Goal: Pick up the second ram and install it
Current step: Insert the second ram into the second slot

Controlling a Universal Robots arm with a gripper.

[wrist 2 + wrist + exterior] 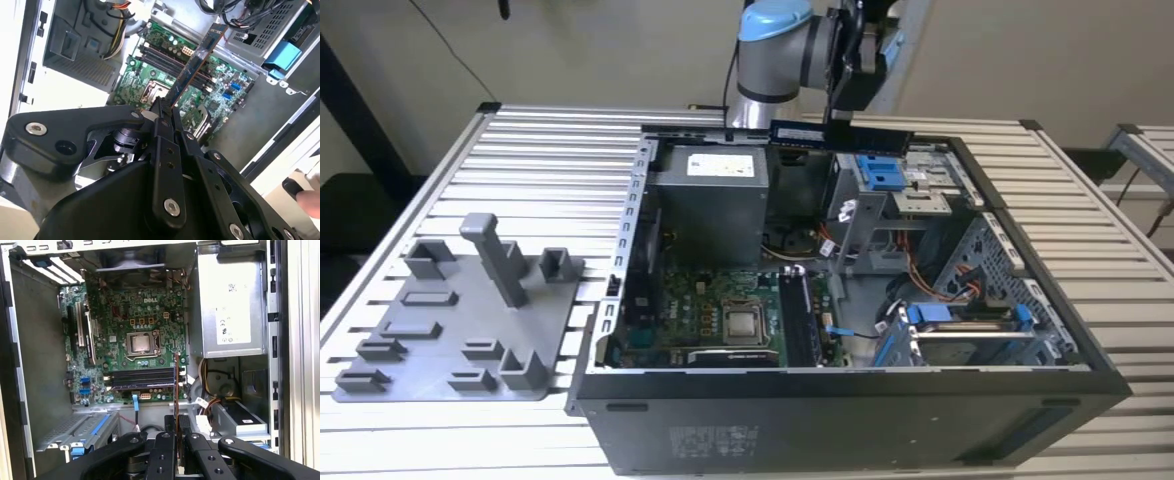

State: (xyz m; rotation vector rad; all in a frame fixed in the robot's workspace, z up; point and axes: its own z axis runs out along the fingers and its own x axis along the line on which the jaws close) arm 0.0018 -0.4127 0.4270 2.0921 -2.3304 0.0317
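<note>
Carry step: pincer (845,118) pinching second ram (841,135) high over open case (854,390). Seating likely needs it squared to a slot on the motherboard (125,305).

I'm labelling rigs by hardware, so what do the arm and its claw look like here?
The arm is a silver-grey tube with a light blue joint cap. The claw is matte black, built from flat, angular linkage bars pinned with silver round-head screws. It narrows to two slim black fingers.
</note>
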